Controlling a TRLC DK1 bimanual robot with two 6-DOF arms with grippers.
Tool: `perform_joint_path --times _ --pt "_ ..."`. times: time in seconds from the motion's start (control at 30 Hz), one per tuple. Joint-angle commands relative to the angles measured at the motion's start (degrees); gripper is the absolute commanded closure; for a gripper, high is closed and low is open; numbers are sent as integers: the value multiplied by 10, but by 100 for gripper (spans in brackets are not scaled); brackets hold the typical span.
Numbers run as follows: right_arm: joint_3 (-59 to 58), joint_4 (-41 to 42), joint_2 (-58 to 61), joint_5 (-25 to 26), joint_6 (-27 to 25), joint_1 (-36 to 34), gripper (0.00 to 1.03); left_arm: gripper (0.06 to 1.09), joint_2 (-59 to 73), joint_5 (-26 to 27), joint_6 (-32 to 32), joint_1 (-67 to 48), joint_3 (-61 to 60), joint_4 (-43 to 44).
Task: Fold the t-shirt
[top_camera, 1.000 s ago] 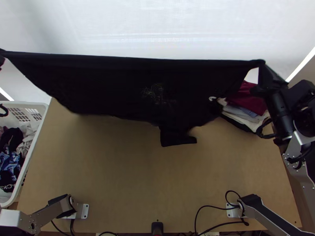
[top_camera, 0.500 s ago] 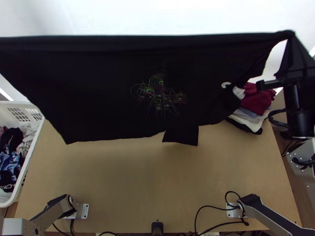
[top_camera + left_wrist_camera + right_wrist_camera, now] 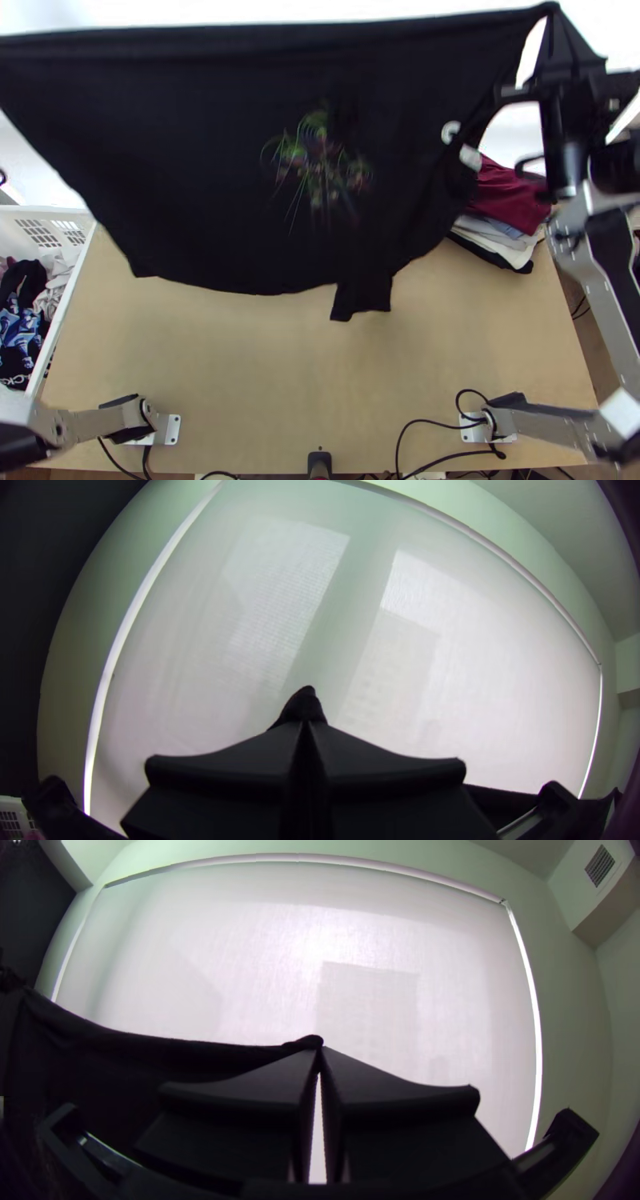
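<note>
The black t-shirt [image 3: 224, 160] hangs stretched in the air over the table, its top edge taut across the top view, a white tag near its right side and one flap dangling at the lower middle. At upper right in that view, my right gripper [image 3: 552, 18] is shut on the shirt's corner. The right wrist view has the right gripper [image 3: 320, 1052] with fingertips together on the end of the black cloth [image 3: 167, 1053]. In the left wrist view my left gripper [image 3: 305, 725] is shut, a peak of the t-shirt [image 3: 303, 707] poking out beyond its tips.
A white basket [image 3: 60, 320] of mixed clothes stands at the left of the wooden table [image 3: 264, 384]. A stack of folded clothes [image 3: 512, 200], dark red on top, lies at the table's right side. Cables [image 3: 424, 440] run along the near edge.
The shirt's taut edge has risen toward the top of the top view, and its dangling flap has swung. My right gripper went up and rightward, then back a little to the left.
</note>
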Motion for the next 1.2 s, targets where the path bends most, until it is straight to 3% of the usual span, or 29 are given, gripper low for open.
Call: perform_joint_path --times 0.0,0.27,0.63,0.87,1.17 --pt "99 20 65 26 24 -13 100 105 44 -19 -10 0 51 27" --pt "297 -18 151 29 23 -13 100 105 73 -34 -14 -6 133 21" --pt "238 -134 -73 64 24 5 100 105 -95 -29 -30 -1 123 -57" --pt "233 -259 -211 81 20 5 100 105 -198 -31 -27 9 108 -111" --pt "232 -372 -300 83 21 -28 100 105 -289 -34 -21 10 81 -146"
